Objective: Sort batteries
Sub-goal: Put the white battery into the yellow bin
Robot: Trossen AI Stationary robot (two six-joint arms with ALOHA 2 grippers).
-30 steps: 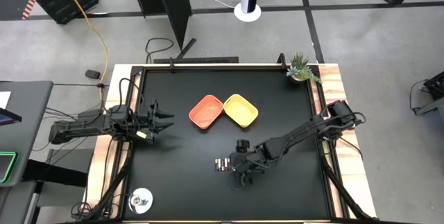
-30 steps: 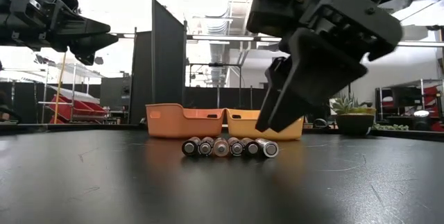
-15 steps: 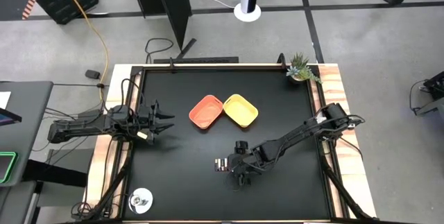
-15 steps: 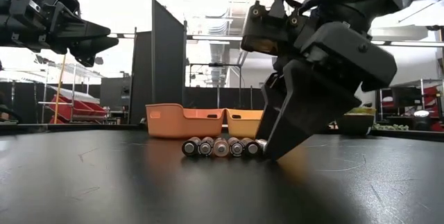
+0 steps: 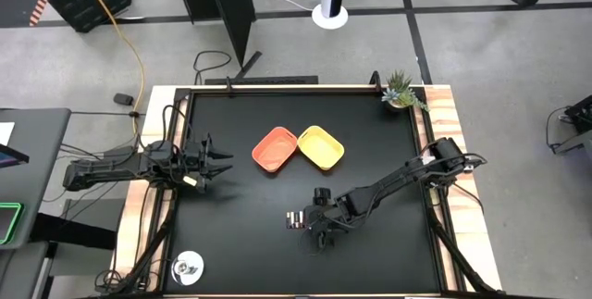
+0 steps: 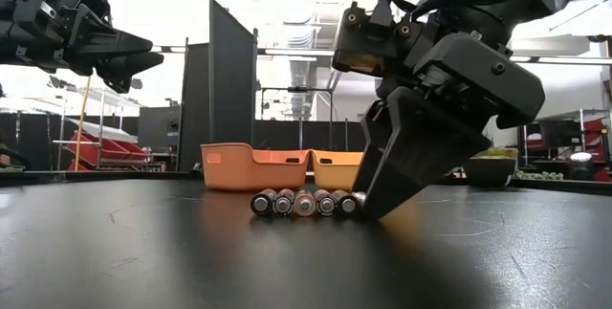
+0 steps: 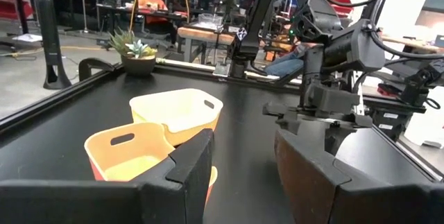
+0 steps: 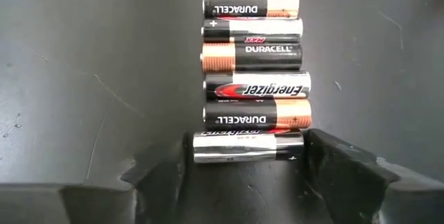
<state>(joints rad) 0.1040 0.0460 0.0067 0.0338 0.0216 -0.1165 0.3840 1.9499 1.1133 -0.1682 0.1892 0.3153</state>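
Observation:
Several batteries (image 8: 251, 71) lie side by side in a row on the black table (image 5: 231, 216), some black and copper, some silvery; the row also shows in the high view (image 5: 296, 219) and the low view (image 6: 304, 202). My right gripper (image 8: 246, 156) is down at the row's end, open, pointing down. Its fingers straddle the end silver battery (image 8: 246, 146) lengthwise, one at each end. The same gripper appears from above (image 5: 317, 228) and at table height (image 6: 368, 204). My left gripper (image 5: 222, 162) hovers open near the table's left edge, high above the table (image 6: 143, 60). My right gripper comes from above and slants down, with its fingers (image 8: 333, 165) standing at the two ends of the silver battery (image 8: 291, 148), along its length. The battery lies flat on the table. Whether the fingers touch its ends, I cannot tell.
An orange tray (image 5: 275, 148) and a yellow tray (image 5: 321, 146) stand side by side beyond the batteries, toward the far edge. A small potted plant (image 5: 400, 91) sits at the far right corner. A round silvery object (image 5: 189, 266) lies at the near left corner.
My right gripper has come down and toward the battery row, from above the table to table height at the row's end battery. Over the last half second it has kept still. The batteries have not moved.

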